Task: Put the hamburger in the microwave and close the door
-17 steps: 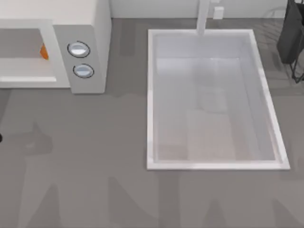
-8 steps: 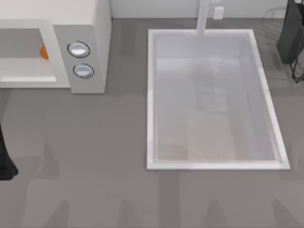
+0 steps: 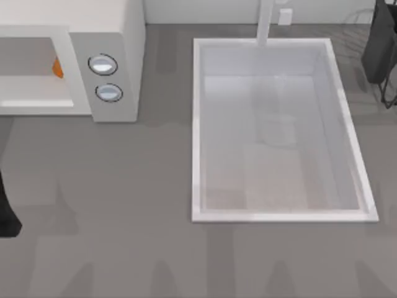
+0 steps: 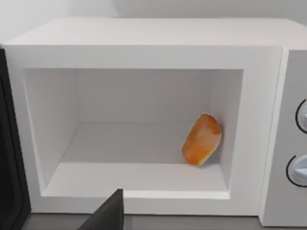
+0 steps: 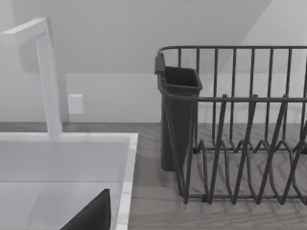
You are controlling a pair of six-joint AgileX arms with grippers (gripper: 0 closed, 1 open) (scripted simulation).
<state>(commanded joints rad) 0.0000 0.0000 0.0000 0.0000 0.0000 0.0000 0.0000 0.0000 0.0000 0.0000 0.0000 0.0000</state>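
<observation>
You see the small orange rounded hamburger (image 4: 202,139) leaning inside the boxy off-white microwave (image 4: 144,52), its cavity uncovered; neither tool's finger state can be told.

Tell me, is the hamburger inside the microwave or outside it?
Inside. The hamburger leans tilted against the side wall of the microwave cavity, whose front is open.
</observation>
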